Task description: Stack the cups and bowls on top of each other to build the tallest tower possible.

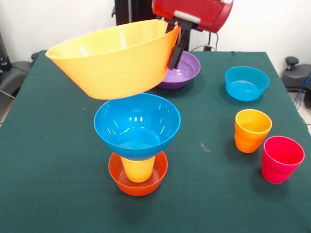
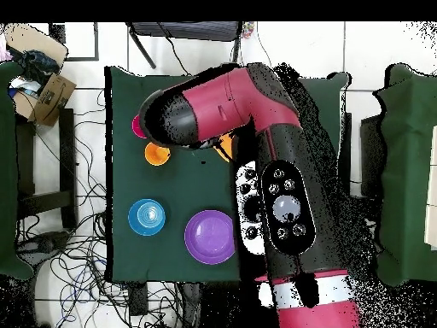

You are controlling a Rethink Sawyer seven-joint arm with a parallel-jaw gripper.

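My gripper (image 1: 175,44) is shut on the right rim of the large light orange bowl (image 1: 114,60) and holds it tilted in the air. Right below it stands the tower: a red-orange bowl (image 1: 138,182) on the table, a yellow cup (image 1: 138,169) in it, and the large blue bowl (image 1: 137,124) on the cup. The light orange bowl hangs just above the blue bowl's far rim, apart from it. In the overhead view the arm (image 2: 256,137) hides the tower and the gripper. The blue cup is out of view.
A purple bowl (image 1: 182,73) (image 2: 209,236) sits behind the tower. A small teal-blue bowl (image 1: 246,83) (image 2: 147,217), an orange cup (image 1: 252,130) (image 2: 157,155) and a pinkish red cup (image 1: 282,159) (image 2: 136,126) stand to the right on the green table (image 1: 58,160).
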